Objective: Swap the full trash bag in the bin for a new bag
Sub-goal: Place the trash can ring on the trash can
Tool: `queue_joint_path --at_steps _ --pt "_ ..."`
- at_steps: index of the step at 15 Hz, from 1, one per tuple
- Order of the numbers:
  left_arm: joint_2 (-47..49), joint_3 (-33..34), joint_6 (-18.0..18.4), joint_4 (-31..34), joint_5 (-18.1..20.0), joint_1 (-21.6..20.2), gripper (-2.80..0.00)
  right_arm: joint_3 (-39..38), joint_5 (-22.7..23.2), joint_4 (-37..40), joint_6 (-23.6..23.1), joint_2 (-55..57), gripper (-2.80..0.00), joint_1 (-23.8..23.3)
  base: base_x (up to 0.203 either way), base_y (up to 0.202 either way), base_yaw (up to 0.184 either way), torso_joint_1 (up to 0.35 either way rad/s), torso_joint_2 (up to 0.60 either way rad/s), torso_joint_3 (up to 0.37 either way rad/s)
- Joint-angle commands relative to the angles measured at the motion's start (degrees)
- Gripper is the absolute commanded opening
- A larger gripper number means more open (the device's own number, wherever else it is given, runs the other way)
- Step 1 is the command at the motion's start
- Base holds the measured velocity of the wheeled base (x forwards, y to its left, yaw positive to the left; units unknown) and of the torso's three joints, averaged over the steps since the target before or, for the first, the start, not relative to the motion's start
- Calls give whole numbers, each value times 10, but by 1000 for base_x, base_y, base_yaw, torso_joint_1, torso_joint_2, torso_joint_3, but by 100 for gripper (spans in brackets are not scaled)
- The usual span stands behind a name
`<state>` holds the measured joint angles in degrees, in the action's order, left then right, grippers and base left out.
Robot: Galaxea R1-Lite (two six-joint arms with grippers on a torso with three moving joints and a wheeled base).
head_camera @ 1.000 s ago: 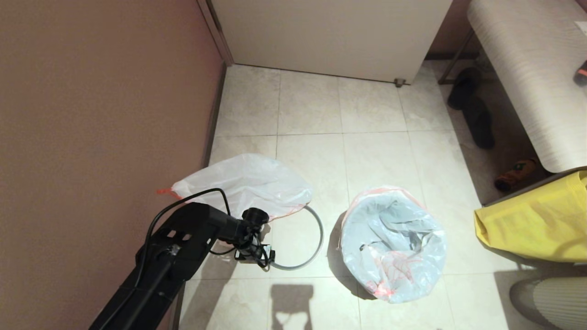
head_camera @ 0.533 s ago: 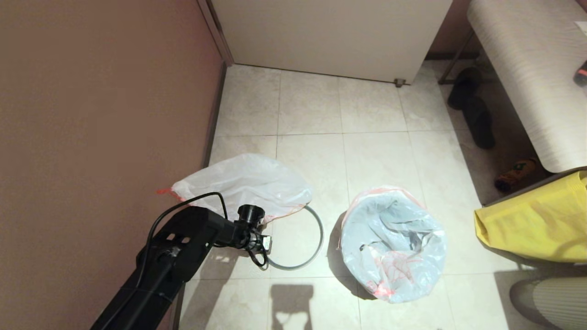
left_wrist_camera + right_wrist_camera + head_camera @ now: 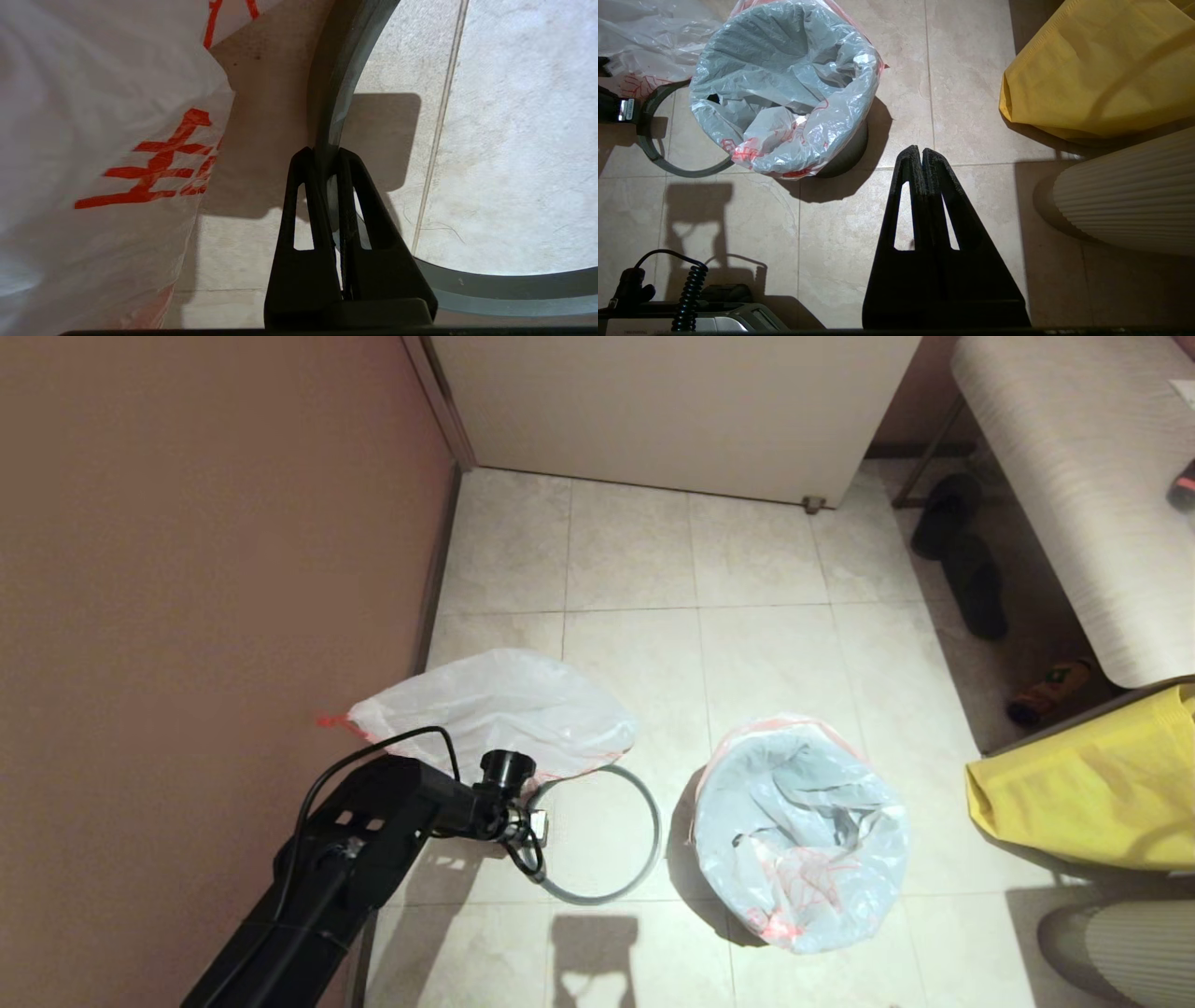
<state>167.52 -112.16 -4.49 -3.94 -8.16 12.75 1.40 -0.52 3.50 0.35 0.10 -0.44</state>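
Note:
The bin [image 3: 845, 156] stands on the floor tiles, lined with the new bag [image 3: 803, 831], whose red-orange print shows on the film folded over the rim. To its left, by the wall, lies the bulgy full trash bag [image 3: 495, 709], white with red lettering [image 3: 154, 158]. The grey rim ring [image 3: 644, 859] lies beside it on the floor. My left gripper [image 3: 322, 151] is shut on the ring's left edge, close to the full bag; in the head view this gripper [image 3: 534, 823] is mostly hidden under the wrist. My right gripper [image 3: 921, 150] hangs shut and empty above bare floor, on the near right of the bin.
A brown wall [image 3: 187, 569] runs close along the left. A yellow fabric bag [image 3: 1092, 784] and a white ribbed object [image 3: 1120, 943] stand right of the bin. A pale bench [image 3: 1074, 476], dark shoes [image 3: 962, 560] and a white door [image 3: 672, 401] lie farther back.
The left wrist has drawn back slightly toward the wall, and the ring's far edge has come out from under the full bag, so its whole hoop shows.

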Motion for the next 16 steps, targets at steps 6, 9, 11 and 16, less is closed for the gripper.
queue_joint_path --at_steps 6,9,11,16 --pt "-22 26 -5 2 -6 5 -280 0 0 0 0 0 -280 0 0 0 0 0 0 0" --pt "-49 48 -11 5 -8 11 -280 0 0 0 0 0 -280 0 0 0 0 0 0 0" --pt "-72 67 -29 7 -27 18 -280 0 0 0 0 0 -280 0 0 0 0 0 0 0" --pt "-212 230 -56 -2 -47 27 -280 0 0 0 0 0 -280 0 0 0 0 0 0 0"
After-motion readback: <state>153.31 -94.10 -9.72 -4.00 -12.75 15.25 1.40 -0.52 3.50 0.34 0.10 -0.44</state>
